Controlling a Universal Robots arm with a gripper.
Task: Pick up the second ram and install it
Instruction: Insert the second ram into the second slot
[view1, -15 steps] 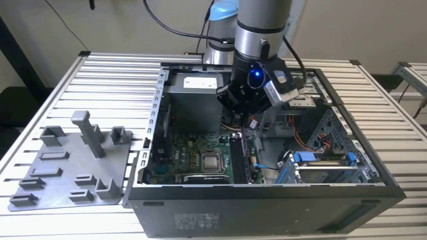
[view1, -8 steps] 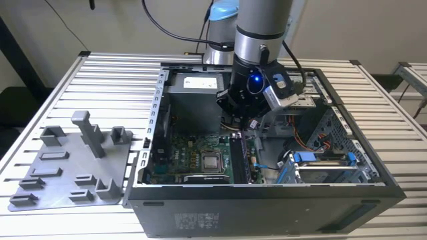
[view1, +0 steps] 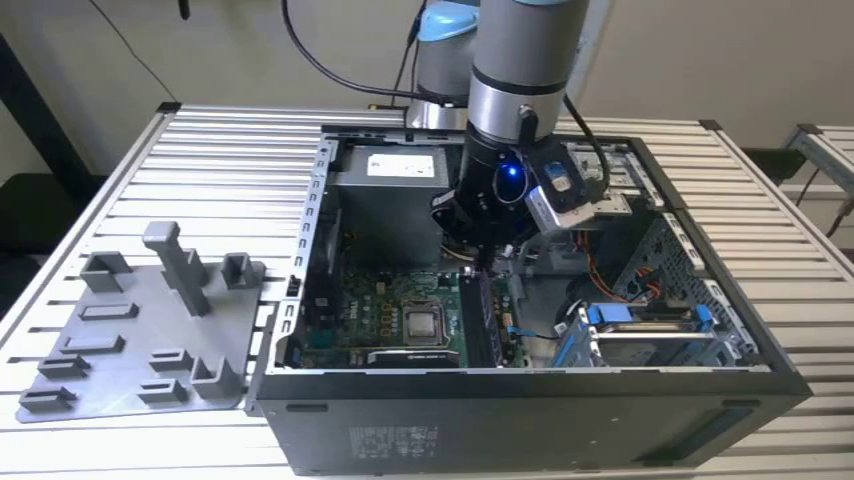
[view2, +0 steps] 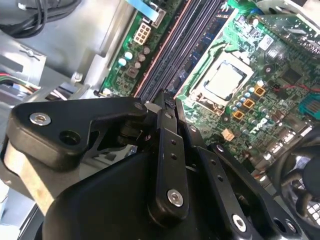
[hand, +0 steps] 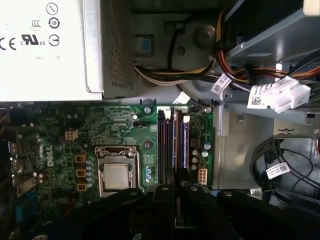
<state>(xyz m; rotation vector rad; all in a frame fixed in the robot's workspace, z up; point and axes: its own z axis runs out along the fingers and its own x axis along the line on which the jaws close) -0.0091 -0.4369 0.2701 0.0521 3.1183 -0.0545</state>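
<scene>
In the first wrist view the gripper (hand: 176, 192) hung low over the green motherboard (hand: 60, 130), its black fingers (hand: 164, 200) drawn close together on the edge of the second ram (hand: 176, 150), a thin dark stick that stood on edge in the row of memory slots (hand: 165, 145). The second wrist view showed the same grip from the other side: the gripper (view2: 167, 102) met at a narrow tip right above the long parallel memory slots (view2: 175, 50), with the square metal processor (view2: 225, 80) just beside them and a black fan (view2: 300, 165) at the board's edge. Whether the stick was fully seated in its slot could not be told. Beyond the slots, in the first wrist view, lay a bundle of yellow, red and black cables (hand: 210, 65) with a white connector (hand: 280, 97), and the grey power supply (hand: 50, 45) with its pale label. In the exterior view the arm (view1: 514, 70) reached straight down into the open computer case (view1: 534, 420), which lay on a slatted metal table (view1: 214, 170). A grey fixture plate (view1: 134, 340) with blocks and posts sat on the table well apart from the gripper, toward the exterior view's left of the case.
</scene>
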